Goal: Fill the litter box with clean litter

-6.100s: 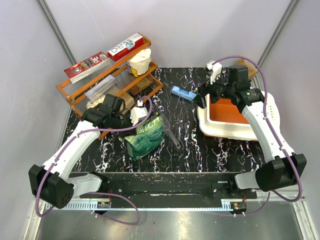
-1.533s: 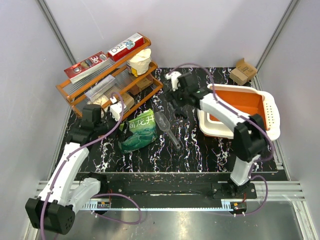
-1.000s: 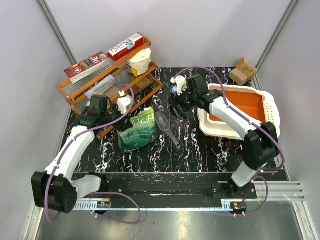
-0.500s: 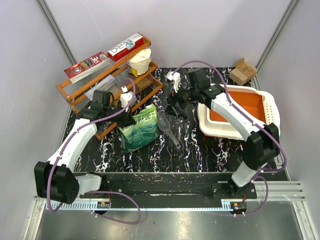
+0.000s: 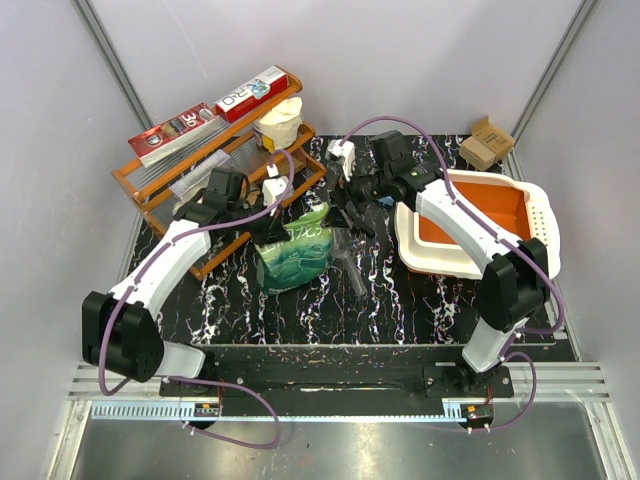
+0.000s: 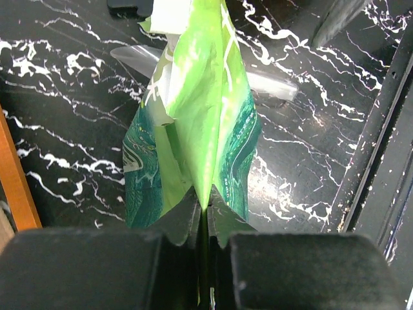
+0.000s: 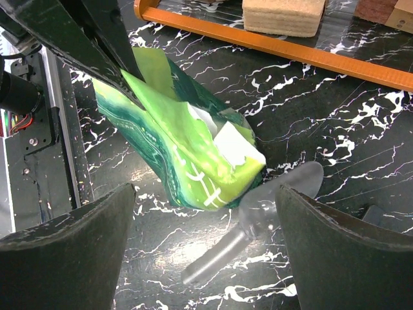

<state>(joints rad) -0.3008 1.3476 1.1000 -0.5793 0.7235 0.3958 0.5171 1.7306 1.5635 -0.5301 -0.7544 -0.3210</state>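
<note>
Now left hand point(image 6: 203, 213) pinches the pouch point(image 6: 193, 110), shifted rightward; right hand point(image 7: 205, 190) gapes wide.

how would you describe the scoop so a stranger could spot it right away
Start at the black marbled table and find the gap between the green pouch and the white-rimmed litter box. The scoop lies flat there, its bowl right beside the pouch and its handle pointing toward the near edge. Unlike its opaque neighbours, it is colourless see-through plastic.
</note>
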